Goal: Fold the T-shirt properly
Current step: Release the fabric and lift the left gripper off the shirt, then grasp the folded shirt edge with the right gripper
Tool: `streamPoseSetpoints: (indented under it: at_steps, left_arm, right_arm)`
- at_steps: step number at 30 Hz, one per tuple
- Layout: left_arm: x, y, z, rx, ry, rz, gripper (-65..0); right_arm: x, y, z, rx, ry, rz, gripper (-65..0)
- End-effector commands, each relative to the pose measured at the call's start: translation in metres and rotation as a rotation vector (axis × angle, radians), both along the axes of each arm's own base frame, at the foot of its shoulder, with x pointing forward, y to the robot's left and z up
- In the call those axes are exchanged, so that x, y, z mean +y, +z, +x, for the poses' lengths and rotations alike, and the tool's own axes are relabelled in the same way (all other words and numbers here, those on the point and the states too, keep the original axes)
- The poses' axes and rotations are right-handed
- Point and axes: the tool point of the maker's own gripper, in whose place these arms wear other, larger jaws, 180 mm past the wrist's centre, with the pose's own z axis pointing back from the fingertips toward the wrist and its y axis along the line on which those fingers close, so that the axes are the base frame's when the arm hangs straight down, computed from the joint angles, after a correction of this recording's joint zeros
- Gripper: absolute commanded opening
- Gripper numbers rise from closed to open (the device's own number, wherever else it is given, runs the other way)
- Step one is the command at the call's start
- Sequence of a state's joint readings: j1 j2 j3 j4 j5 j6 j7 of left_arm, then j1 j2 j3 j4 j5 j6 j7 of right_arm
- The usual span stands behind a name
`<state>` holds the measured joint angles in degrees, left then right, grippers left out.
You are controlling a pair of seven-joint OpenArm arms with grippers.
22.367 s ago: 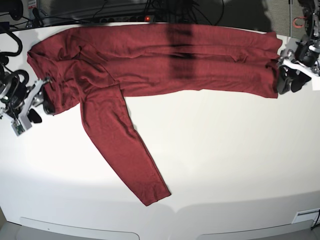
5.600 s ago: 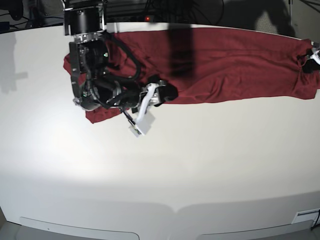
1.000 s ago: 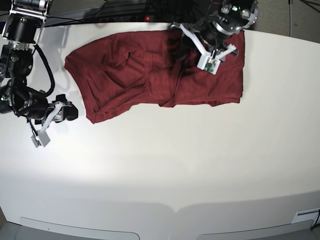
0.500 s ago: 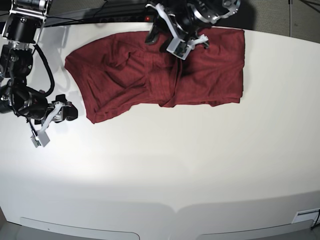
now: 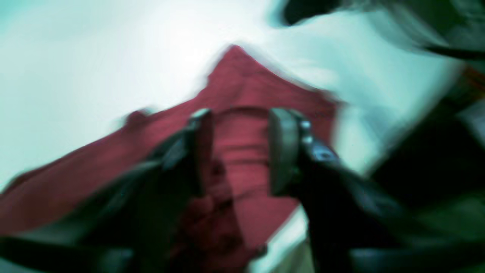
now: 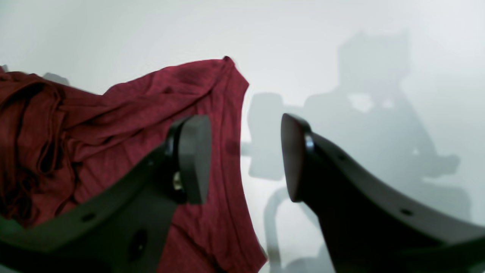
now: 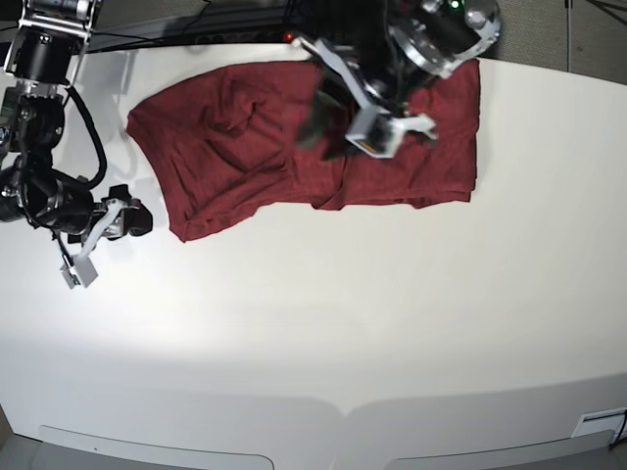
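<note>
The maroon T-shirt [image 7: 225, 147] lies in a wrinkled, roughly rectangular heap across the back of the white table [image 7: 343, 323]. My left gripper [image 7: 321, 132] hovers over the shirt's bunched middle fold. The left wrist view is blurred, but it shows that gripper [image 5: 240, 151] with its jaws apart and the T-shirt [image 5: 242, 87] lying beyond the gap. My right gripper [image 7: 137, 217] hovers by the shirt's front-left corner. In the right wrist view, this gripper [image 6: 244, 159] is open with nothing in it, and the T-shirt [image 6: 113, 125] edge runs past its left fingertip [image 6: 193, 159].
Dark cables and a small red light [image 7: 291, 37] sit behind the table's back edge. A white tag [image 7: 598, 426] marks the front right corner. The right arm's shadow [image 6: 371, 113] falls on the bare tabletop.
The left arm swung from the shirt's back edge toward the front, over its middle fold, and its jaws narrowed. The right arm and the shirt stayed put.
</note>
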<state>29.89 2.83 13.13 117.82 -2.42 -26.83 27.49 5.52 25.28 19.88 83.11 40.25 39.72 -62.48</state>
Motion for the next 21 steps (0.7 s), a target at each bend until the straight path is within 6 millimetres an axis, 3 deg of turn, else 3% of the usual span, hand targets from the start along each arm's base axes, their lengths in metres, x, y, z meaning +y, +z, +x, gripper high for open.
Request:
streamPoseSetpoints:
  at_steps: [1,2,7,13,18,21]
  left_arm:
    - [0.005,0.009,0.005,-0.028,0.032,-0.016,-59.2]
    - [0.011,0.006,0.006,-0.021,0.053,-0.004,-65.0]
    - [0.014,-0.003,-0.001,0.010,0.061,0.010,-65.0]
    - [0.039,-0.050,0.000,0.089,0.205,0.122,-65.0]
    - [0.040,-0.082,-0.007,0.162,0.217,0.142,-65.0]
    - [0.033,-0.088,-0.015,0.211,0.210,0.109,-65.0]
  right_arm:
    - [-0.004,0.018,0.011,-0.061,0.003,-0.006,-34.9]
    - [-0.004,0.018,0.012,-0.062,0.003,-0.006,-34.9]
    - [-0.004,0.019,0.013,-0.069,0.001,-0.003,-34.9]
    - [-0.004,0.019,0.012,-0.068,0.001,-0.004,-34.9]
    - [0.001,0.021,0.013,-0.073,0.009,0.028,-34.9]
    - [0.002,0.022,0.012,-0.072,0.011,0.034,-34.9]
